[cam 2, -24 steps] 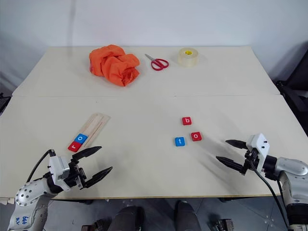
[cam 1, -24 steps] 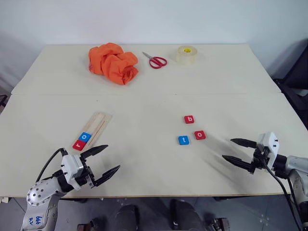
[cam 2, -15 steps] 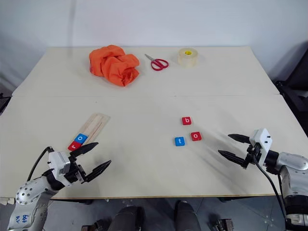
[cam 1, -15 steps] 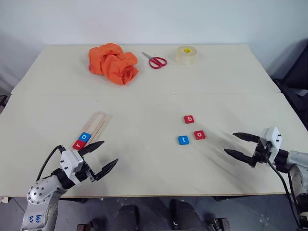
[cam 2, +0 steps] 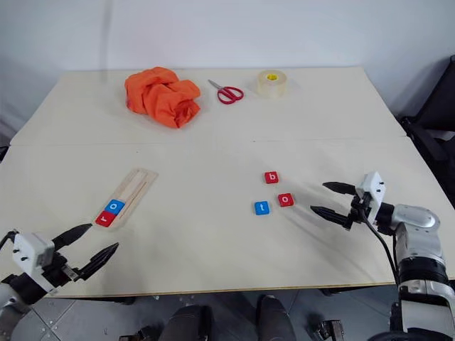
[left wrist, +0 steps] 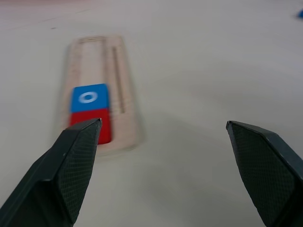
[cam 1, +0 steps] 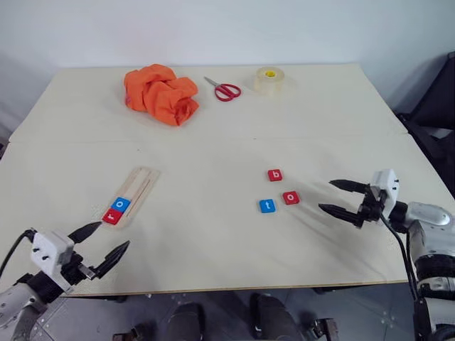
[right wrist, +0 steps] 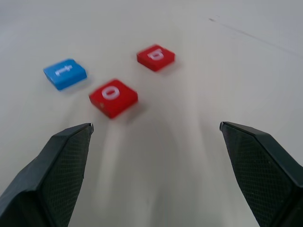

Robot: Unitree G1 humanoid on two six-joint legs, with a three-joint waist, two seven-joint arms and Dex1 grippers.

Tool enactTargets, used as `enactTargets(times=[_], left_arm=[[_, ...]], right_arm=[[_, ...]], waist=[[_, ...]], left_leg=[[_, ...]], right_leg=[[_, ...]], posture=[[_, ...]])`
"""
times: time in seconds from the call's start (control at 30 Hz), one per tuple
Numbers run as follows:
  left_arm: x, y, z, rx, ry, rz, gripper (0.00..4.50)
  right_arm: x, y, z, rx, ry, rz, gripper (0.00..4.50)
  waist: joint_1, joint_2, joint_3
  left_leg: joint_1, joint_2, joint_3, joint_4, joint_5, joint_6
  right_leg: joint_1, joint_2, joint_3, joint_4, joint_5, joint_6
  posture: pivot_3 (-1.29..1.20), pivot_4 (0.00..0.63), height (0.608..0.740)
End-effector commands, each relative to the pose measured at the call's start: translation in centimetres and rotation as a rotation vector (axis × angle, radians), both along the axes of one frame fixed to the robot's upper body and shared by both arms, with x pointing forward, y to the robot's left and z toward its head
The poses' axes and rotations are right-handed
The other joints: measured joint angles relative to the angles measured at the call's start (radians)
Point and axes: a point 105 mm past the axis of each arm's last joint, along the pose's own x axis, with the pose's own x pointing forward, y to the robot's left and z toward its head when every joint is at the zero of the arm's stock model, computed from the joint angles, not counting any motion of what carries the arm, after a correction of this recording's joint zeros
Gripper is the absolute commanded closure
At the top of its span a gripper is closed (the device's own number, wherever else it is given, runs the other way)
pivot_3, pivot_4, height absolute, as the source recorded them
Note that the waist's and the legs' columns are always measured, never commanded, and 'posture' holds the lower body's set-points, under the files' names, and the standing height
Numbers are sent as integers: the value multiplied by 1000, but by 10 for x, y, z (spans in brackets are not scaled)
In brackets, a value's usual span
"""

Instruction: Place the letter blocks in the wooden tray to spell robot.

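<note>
The wooden tray [cam 1: 139,186] lies at the front left of the table, holding a red r block [cam 1: 111,217] at its near end and a blue o block [cam 1: 121,204] right behind it. Three letter blocks lie loose right of centre: red b [cam 1: 275,175], blue t [cam 1: 267,206] and red o [cam 1: 291,197]. My right gripper [cam 1: 325,195] is open and empty just right of the red o [right wrist: 112,97], pointing at it. My left gripper [cam 1: 114,235] is open and empty at the table's front edge, just short of the tray's near end [left wrist: 94,90].
At the back of the table lie a crumpled orange cloth [cam 1: 160,92], red-handled scissors [cam 1: 224,89] and a roll of clear tape [cam 1: 267,79]. A seam crosses the table [cam 1: 213,234] from left to right behind the blocks.
My left gripper has moved to the left, toward the table's front edge, closer to the tray's near end. My right gripper has moved closer to the three loose blocks. Both stay open.
</note>
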Motion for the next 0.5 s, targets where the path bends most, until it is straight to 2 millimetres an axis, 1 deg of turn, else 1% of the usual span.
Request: enactTargets(times=[0.03, 0.17, 0.23, 0.37, 0.43, 0.5], left_arm=[[10, 13, 14, 7, 7, 82, 0], [33, 24, 19, -3, 57, 161, 0], [41, 25, 19, 0, 78, 175, 0], [61, 21, 15, 4, 126, 152, 0], [67, 17, 13, -4, 133, 133, 0], [71, 17, 6, 1, 163, 136, 0]], right_arm=[[7, 9, 9, 3, -26, 25, 23], [10, 19, 15, 8, -33, 49, 23], [10, 23, 16, 8, -31, 58, 23], [10, 31, 23, 15, -36, 66, 23], [8, 33, 26, 17, -37, 68, 23], [6, 35, 29, 18, -38, 68, 23]], waist=[[2, 0, 0], [6, 0, 0], [3, 0, 0], [1, 0, 0], [0, 0, 0], [0, 0, 0]], left_leg=[[0, 0, 0, 0, 0, 0], [0, -1, -2, 0, 0, 0], [0, -1, -2, 0, 0, 0], [-1, -1, -1, -1, 0, 0], [-1, -1, 0, -1, 0, 0], [-1, 0, 0, -2, 0, -1]], right_leg=[[0, 0, 0, 0, 0, 0], [1, -1, -1, 1, 0, 0], [0, -1, -1, 1, 0, 0], [-1, -1, 0, 1, 0, 0], [-1, -1, -1, 1, 0, 0], [-1, -1, 0, 1, 0, 0]], posture=[[0, 150, 740], [0, 150, 740], [0, 150, 740], [0, 150, 740], [0, 150, 740], [0, 150, 740]])
